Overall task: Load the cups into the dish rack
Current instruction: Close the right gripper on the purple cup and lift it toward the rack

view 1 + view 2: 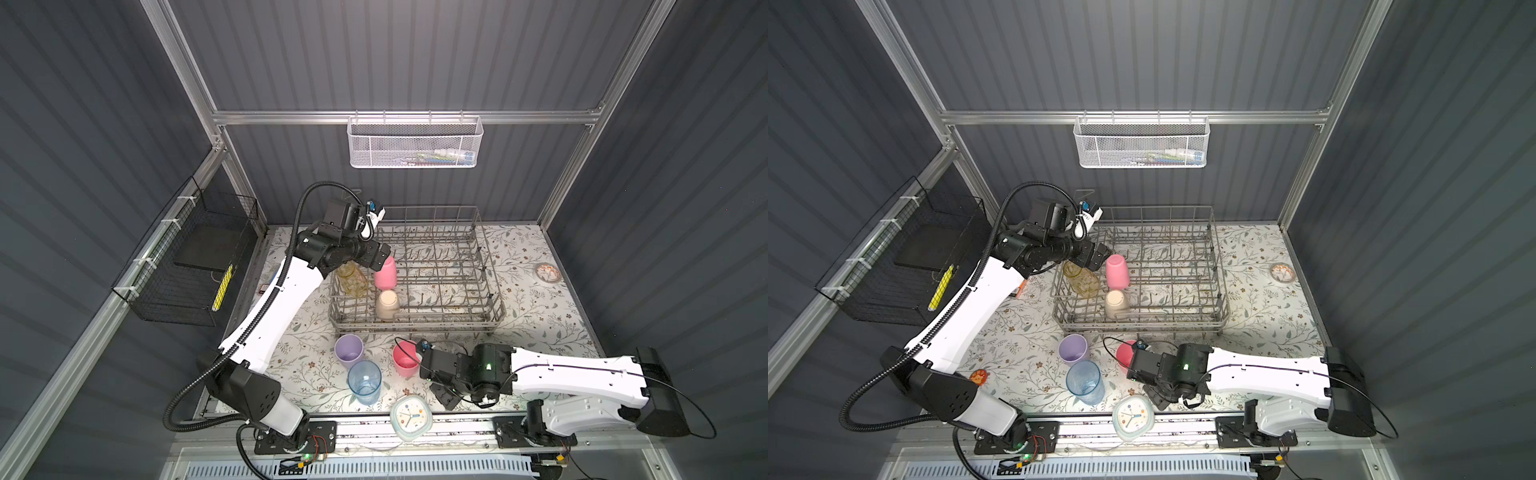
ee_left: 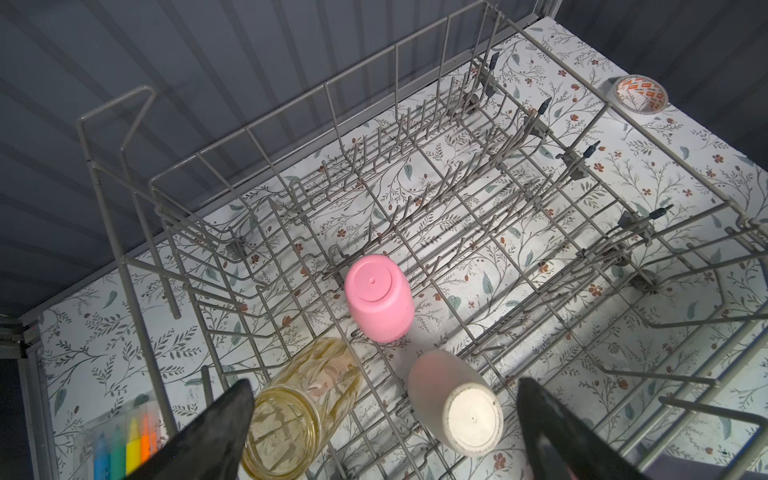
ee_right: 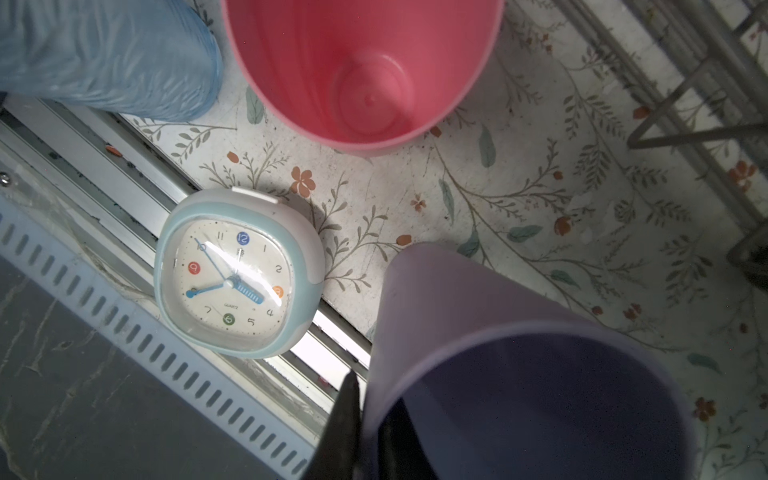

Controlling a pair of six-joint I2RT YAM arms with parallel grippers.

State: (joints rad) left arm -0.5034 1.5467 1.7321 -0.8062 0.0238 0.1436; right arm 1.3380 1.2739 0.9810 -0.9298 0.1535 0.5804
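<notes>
Down at the near edge of the table [image 1: 540, 291], the right gripper [image 3: 368, 407] is pinched tight on the rim wall of a lilac cup [image 3: 478, 316], one finger outside, the other apparently inside. Both top views hide this cup under the wrist. Its mouth faces the wrist camera with the base pointing away, so it reads as mouth-up, though I cannot tell whether it is off the table.

Now the relation that matters: the dish rack [image 1: 440, 321] lies beyond the gripper, toward the far side, and the loose pink cup [image 1: 405, 359] stands near the route. Inside, the racked pink cup [image 1: 385, 273] and beige cup [image 1: 387, 304] sit base-up at the left end, beside the patterned glass [image 1: 352, 279]. Over them the left gripper [image 2: 386, 386] hangs wide apart, holding nothing.

Free tines lie on the right arm's side, so I'd expect a lift over the near wall and a flip mouth-down.
</notes>
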